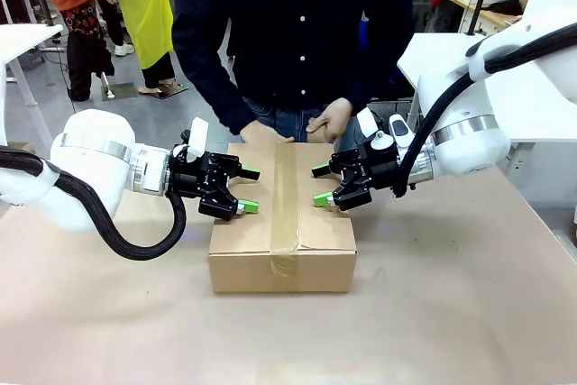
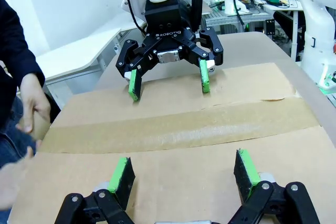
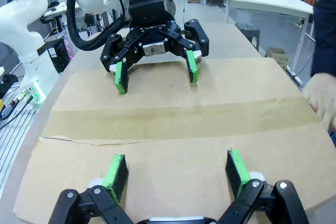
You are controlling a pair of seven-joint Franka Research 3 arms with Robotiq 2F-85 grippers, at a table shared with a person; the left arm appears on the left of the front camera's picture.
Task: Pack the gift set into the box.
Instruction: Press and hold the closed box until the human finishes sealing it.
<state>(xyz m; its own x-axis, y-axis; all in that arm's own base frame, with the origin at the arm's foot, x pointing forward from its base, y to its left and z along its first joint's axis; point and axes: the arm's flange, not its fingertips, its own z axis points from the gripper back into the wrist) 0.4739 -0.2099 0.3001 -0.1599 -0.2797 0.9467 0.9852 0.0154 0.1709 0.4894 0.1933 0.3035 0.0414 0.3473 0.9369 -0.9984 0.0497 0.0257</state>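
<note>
The large brown corrugated carton sat closed in the middle of the desk, its top flaps folded flat and a strip of brown tape running along the centre seam and down over the near face. No basket or other part of the gift set could be seen; if it was inside, the shut flaps hid it.

The left end effector hovered at the carton's left top edge, fingers spread wide and holding nothing. The right end effector mirrored it at the right edge, equally wide open and empty. In each wrist view the arm's own green pads stood just above the flap surface, with the opposite end effector facing it across the tape; whether any pad actually touched the cardboard could not be told.

The person stood at the far side, one hand by the carton's rear edge.

Judged from these views, the carton would be stiff at its edges but yielding in the middle of each flap, so pressure was safest near the walls. The cardboard looked matte and unlikely to slip; its weight could not be gauged. It appeared too wide for one end effector to span, so holding it would likely mean pressing from both sides together.
</note>
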